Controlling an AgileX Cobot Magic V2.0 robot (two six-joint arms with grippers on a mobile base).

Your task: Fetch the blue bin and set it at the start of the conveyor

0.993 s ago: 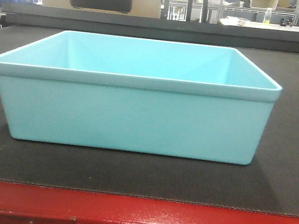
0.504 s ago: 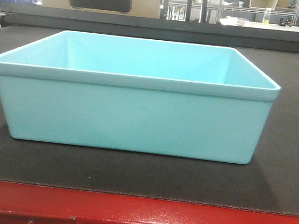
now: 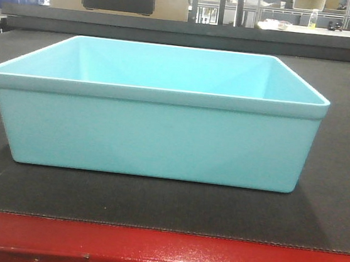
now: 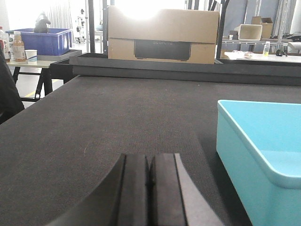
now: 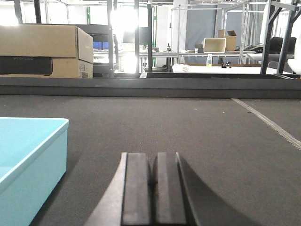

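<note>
My left gripper (image 4: 149,188) hangs low over the belt (image 4: 117,122), jaws pressed together with nothing between them. It sits just to the left of the blue bin (image 4: 261,155), clear of its left wall and not touching it.

The blue bin (image 3: 155,113) stands upright and empty on the conveyor start (image 3: 342,163), close to the near edge of the belt, just behind the red frame (image 3: 167,253) and roughly centred along that edge. Nothing holds it; it rests flat on the weave.

My right gripper (image 5: 154,188) mirrors the left one: jaws closed on nothing, low over the belt, just to the right of the bin's right wall (image 5: 33,160) and apart from it.

I judge the placing step done, since the bin already sits on the belt and both my grippers are free of it. What remains is backing away. The next move calls for drawing both arms straight back towards the near edge without swinging inward, because either gripper could nudge a wall and skew the bin.
</note>
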